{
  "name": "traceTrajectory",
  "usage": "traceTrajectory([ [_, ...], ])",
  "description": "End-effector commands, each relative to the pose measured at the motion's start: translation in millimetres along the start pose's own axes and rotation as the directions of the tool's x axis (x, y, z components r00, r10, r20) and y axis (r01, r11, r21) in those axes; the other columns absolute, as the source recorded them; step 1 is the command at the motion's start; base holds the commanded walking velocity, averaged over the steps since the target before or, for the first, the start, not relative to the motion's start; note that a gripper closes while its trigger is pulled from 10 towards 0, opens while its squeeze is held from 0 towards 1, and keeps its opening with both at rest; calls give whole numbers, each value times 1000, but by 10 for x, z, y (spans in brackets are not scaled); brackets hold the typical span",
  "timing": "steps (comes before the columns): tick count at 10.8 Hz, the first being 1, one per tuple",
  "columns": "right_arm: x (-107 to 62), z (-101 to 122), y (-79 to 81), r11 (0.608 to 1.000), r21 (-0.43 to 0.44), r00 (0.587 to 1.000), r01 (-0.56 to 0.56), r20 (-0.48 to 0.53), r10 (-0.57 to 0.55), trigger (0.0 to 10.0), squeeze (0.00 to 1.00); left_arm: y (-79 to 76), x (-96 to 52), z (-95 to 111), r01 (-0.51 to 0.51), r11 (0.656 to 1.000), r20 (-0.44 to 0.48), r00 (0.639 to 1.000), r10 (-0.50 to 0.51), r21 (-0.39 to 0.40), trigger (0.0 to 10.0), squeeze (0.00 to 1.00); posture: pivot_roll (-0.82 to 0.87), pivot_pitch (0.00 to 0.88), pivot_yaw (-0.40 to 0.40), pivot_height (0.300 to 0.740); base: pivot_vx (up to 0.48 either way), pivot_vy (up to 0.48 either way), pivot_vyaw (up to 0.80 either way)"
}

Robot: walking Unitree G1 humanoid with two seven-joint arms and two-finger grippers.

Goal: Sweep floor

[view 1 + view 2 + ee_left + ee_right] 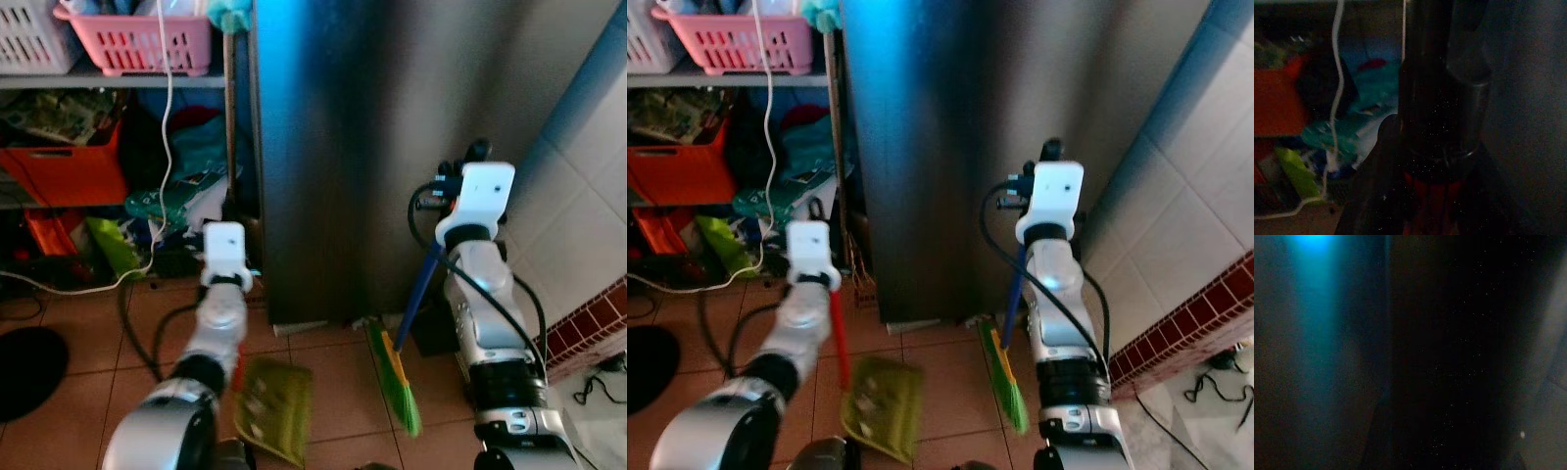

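The floor (323, 377) is of reddish-brown tiles with pale joints; a tall dark cabinet (392, 147) with a bluish sheen stands on it ahead, and a pale tiled wall (578, 196) with a band of dark red tiles low down runs along the right; to the left, open shelves (108, 78) hold a pink basket (137, 39), an orange bin (64, 166) and a heap of cloth and bags, with a white cable (167, 117) hanging down in front.

The broom (397, 377), blue-handled with green bristles, leans by the cabinet's foot, bristles on the tiles, its handle rising to the right gripper (460, 162); whether those fingers clench it I cannot tell; the green dustpan (884, 406) hangs just above the floor on a red handle (837, 338) that runs up to the left gripper (813, 230).

The right eye view shows that red handle plainly, where the left eye view hides most of it behind the arm; the left wrist view, very dark, shows the left gripper (1437, 147) clenched on the handle's dark upper part with red below; the right wrist view is nearly black, with a blue glow on the cabinet.
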State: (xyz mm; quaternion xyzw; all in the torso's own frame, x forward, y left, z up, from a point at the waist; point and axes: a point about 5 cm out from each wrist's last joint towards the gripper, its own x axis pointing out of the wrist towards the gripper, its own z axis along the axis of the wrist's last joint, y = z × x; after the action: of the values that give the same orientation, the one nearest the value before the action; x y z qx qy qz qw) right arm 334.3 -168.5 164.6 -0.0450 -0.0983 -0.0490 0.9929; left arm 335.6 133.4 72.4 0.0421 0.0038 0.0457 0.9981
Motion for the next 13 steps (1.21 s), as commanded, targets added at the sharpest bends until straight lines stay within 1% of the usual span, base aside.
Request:
traceTrajectory([
  [1,7,51,-7,1000,9,999,7,37,-7,10000,0,24,33,136,-2,1000,71,997,2,-8,10000,0,-69,0,-26,740,0,0,0],
  [2,-2,7,5,1000,22,1000,15,21,-15,10000,0,81,5,169,8,1000,103,995,-7,-11,10000,0,-62,0,-14,740,0,0,0],
  [3,-3,-48,52,998,57,1000,17,-4,-17,10000,0,165,-53,301,8,999,172,985,-1,-40,10000,0,-53,0,-10,740,0,0,-712],
  [4,-6,-64,74,998,58,1000,14,-5,-14,10000,0,203,-78,382,-12,999,206,978,20,-39,10000,0,-45,0,-11,740,0,0,-800],
  [5,-22,-109,82,997,71,1000,16,-18,-15,10000,0,213,-140,478,15,1000,240,971,-15,2,10000,0,-34,0,-12,740,0,0,-800],
  [7,-35,-150,106,996,91,999,22,-34,-19,10000,0,249,-230,506,26,1000,223,975,-23,-15,10000,0,-14,0,-9,740,0,0,0],
  [8,-36,-165,110,995,98,999,25,-39,-22,10000,0,245,-251,512,31,999,210,977,-25,-25,10000,0,-14,0,-6,740,0,0,0],
  [10,-30,-167,117,994,104,999,27,-38,-23,10000,0,235,-272,554,36,999,191,981,-27,-40,10000,0,-23,0,-3,740,0,0,0],
  [12,-36,-190,90,993,108,998,37,-49,-32,10000,0,220,-282,582,45,998,176,984,-35,-54,10000,0,-26,0,-3,740,0,0,0],
  [13,-38,-194,90,994,107,998,37,-50,-31,10000,0,211,-287,595,49,998,176,984,-40,-50,10000,0,-28,0,-3,740,0,0,0],
])
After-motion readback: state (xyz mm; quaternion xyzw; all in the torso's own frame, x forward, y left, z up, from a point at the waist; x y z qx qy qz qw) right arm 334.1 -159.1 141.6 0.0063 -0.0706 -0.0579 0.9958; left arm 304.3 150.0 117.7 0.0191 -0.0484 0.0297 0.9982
